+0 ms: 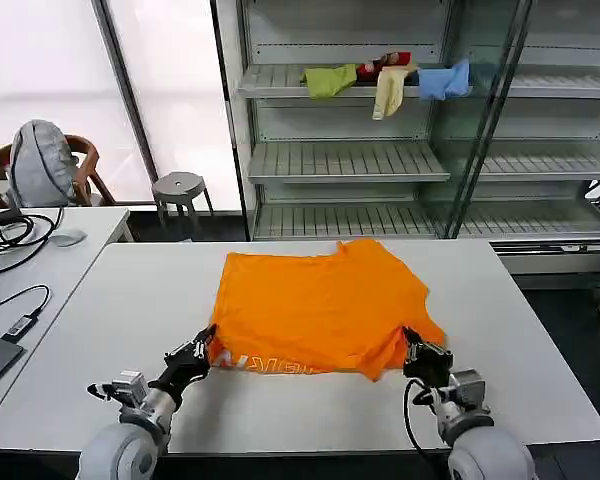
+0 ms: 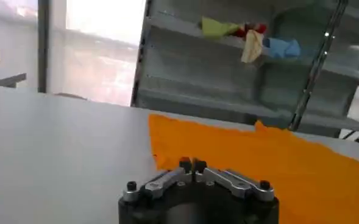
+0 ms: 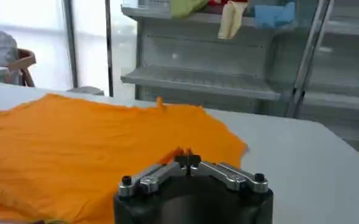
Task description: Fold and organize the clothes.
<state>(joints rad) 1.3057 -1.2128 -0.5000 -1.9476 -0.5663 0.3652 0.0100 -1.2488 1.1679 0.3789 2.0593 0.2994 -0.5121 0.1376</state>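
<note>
White light from tall windows falls behind a white table (image 1: pixel 120 300) that fills the middle of the head view, with a metal shelving unit (image 1: pixel 350 160) standing past its far edge. On the unit's upper shelf lie small cloths: a green one (image 1: pixel 330 80), a cream one (image 1: pixel 388 90), a red one (image 1: pixel 392 62) and a blue one (image 1: pixel 445 82). A bright orange T-shirt (image 1: pixel 315 305) lies spread across the centre of the table, folded over so that white block lettering (image 1: pixel 265 366) shows along its near edge. Both arms reach forward from the bottom of the head view, low over the tabletop, forearms angled inward toward the shirt. The left gripper (image 1: pixel 202 350) sits at the shirt's near left corner; in the left wrist view its fingertips (image 2: pixel 192 164) are pressed together at the edge of the orange fabric, apparently pinching it. The right gripper (image 1: pixel 417 352) sits at the near right corner, and in the right wrist view its fingertips (image 3: pixel 188 160) are likewise closed together right at the cloth's edge, the shirt spreading away beyond them. To the robot's left stands a second table (image 1: pixel 85 230) carrying cables (image 1: pixel 10 235), with a wooden chair (image 1: pixel 80 165) draped with a grey backpack (image 1: pixel 40 165) behind it, and a small round stool (image 1: pixel 180 190) nearby.
</note>
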